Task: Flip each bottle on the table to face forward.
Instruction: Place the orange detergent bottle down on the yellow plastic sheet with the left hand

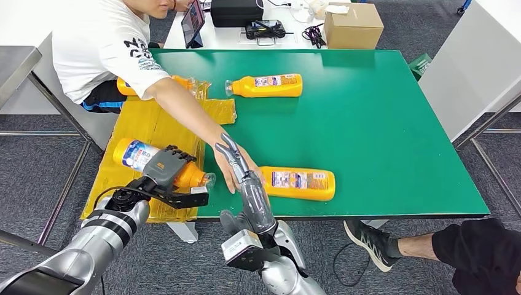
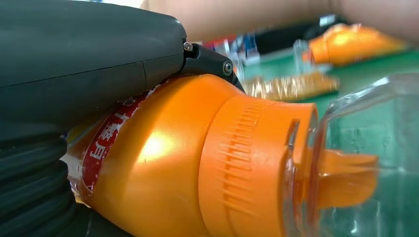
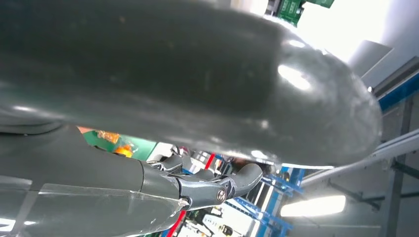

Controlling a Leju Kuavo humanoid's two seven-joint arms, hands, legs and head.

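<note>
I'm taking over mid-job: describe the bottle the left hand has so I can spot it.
On the yellow sheet over the green table's left edge, the nearest orange bottle lies under the left hand. Unlike its neighbours, it is gripped, its clear cap pointing right.

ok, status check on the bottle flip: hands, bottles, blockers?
Left hand grips bottle at table's left edge. Right hand raised, fingers apart, holding nothing. Person's hand reaching in by the near bottle, in the way.
</note>
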